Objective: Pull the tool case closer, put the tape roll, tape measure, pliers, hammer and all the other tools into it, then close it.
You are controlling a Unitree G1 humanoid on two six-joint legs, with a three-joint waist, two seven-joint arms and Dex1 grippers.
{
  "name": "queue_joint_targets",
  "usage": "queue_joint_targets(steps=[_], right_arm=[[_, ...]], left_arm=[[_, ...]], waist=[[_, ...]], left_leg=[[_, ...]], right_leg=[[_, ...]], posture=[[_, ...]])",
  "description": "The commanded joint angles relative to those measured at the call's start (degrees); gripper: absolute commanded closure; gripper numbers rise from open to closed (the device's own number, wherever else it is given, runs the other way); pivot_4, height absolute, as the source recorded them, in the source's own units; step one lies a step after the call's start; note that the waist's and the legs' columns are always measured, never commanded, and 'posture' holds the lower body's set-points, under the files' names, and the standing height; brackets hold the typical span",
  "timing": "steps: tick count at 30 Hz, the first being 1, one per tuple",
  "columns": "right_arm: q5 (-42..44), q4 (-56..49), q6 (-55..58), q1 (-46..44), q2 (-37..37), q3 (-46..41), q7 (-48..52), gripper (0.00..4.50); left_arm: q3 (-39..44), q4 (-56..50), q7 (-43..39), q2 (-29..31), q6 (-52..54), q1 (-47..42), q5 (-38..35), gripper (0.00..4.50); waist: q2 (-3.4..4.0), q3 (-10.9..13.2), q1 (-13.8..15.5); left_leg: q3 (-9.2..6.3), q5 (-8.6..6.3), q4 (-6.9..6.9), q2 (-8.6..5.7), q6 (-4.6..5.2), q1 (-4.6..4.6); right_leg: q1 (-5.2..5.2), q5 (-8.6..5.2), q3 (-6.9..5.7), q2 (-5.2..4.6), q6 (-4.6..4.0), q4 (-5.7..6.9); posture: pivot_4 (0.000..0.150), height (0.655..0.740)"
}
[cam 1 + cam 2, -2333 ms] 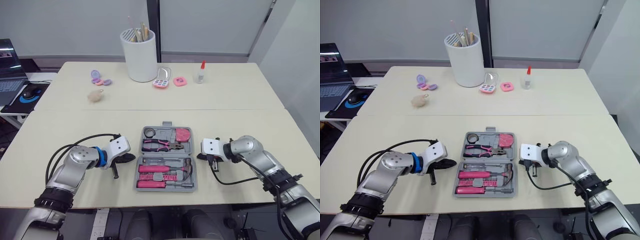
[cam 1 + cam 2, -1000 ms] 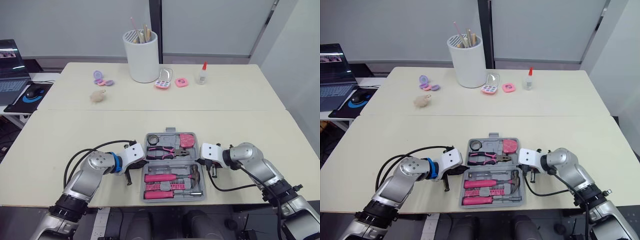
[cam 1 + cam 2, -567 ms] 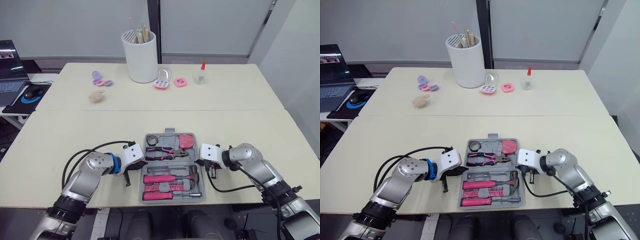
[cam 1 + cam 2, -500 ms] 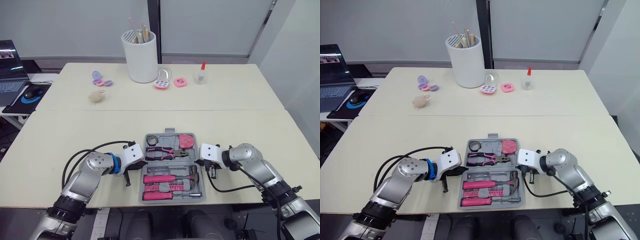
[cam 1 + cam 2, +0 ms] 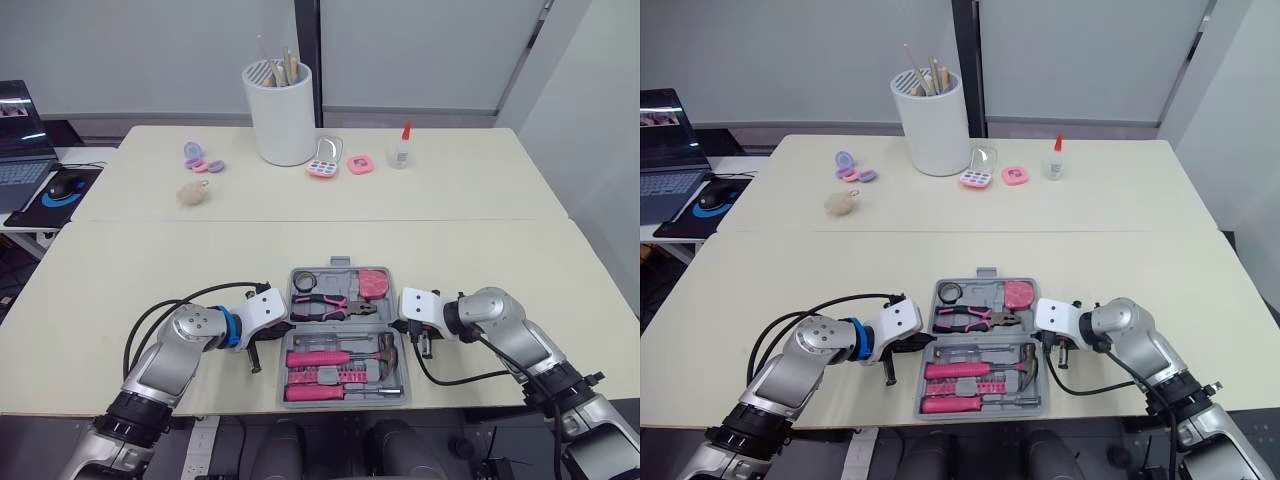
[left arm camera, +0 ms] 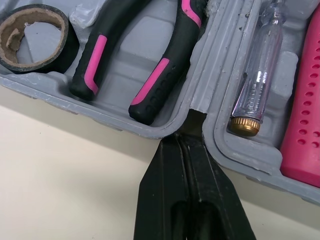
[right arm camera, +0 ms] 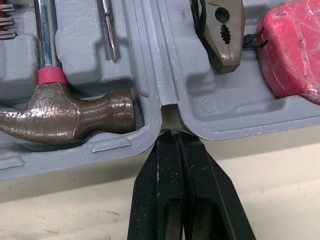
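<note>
Your left hand [image 6: 186, 142] and right hand [image 7: 170, 136], each pressed together, sit at the open tool case [image 7: 150, 60] hinge notches.

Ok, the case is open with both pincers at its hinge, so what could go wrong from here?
1. The left pincer and right pincer are shut, tips only wedged in the hinge notches of the tool case, gripping nothing; they may slip out under load.
2. The case's near edge lies close to the front edge of the table; a pull toward the robot could tip it off, spilling the hammer and pliers.
</note>
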Motion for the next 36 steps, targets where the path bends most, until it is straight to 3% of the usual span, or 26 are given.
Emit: queue_joint_targets(steps=[1, 12, 18, 23, 30, 36], right_arm=[[1.5, -1.4, -3.12, -1.02, 0.07, -0.61, -0.94, 4.47], [5.73, 5.95, -6.8, -1.67, -9.43, -7.07, 1.48, 4.47], [22.44, 2.16, 12.39, -2.84, -7.99, -16.01, 7.35, 3.29], [36.03, 0.43, 33.71, -5.92, -5.08, -23.24, 5.06, 2.13], [42.65, 5.34, 46.96, -7.93, -0.88, -27.89, -2.82, 0.14], [42.91, 11.3, 46.55, -9.44, 1.98, -28.87, -7.8, 0.07]], left_arm=[[-0.21, 2.27, 0.44, -0.04, -1.93, -0.23, -0.9, 4.5], [5.1, 5.15, 0.72, 6.06, -7.08, 0.93, -3.18, 4.5], [10.54, -2.19, -1.94, 8.62, -7.65, 5.42, -9.63, 4.5], [13.52, -9.37, -5.78, 11.09, -8.77, 9.67, -15.33, 4.5], [9.79, -19.75, -9.2, 10.15, -8.39, 13.43, -20.73, 4.5], [0.13, -16.19, -7.45, 4.67, -13.59, 11.97, -14.85, 4.5]], waist=[[0.0, 0.0, 0.02], [0.01, 0.01, -0.04], [0.0, 0.05, -0.08], [0.02, 0.06, -0.09], [0.03, 0.06, 0.09], [0.04, 0.07, 0.04]], left_leg=[[0.0, 0.0, 0.0, 0.0, 0.0, 0.0], [0.01, 0.0, -0.02, 0.02, 0.0, -0.01], [0.0, 0.0, -0.03, 0.09, 0.0, -0.02], [0.01, 0.0, -0.03, 0.06, 0.0, -0.02], [0.04, 0.0, -0.07, 0.01, 0.0, -0.05], [0.07, 0.0, -0.07, -0.01, 0.01, -0.07]], right_leg=[[0.0, 0.0, 0.0, 0.0, 0.0, 0.0], [-0.02, 0.0, 0.0, -0.03, 0.0, -0.01], [-0.03, 0.01, 0.01, -0.08, -0.01, -0.01], [-0.02, 0.01, 0.02, -0.17, -0.01, -0.01], [-0.01, 0.0, 0.02, -0.26, -0.01, -0.1], [-0.04, 0.0, 0.04, -0.18, 0.0, -0.1]], posture=[[0.15, 0.74], [0.15, 0.74], [0.15, 0.74], [0.15, 0.74], [0.15, 0.74], [0.15, 0.74]])
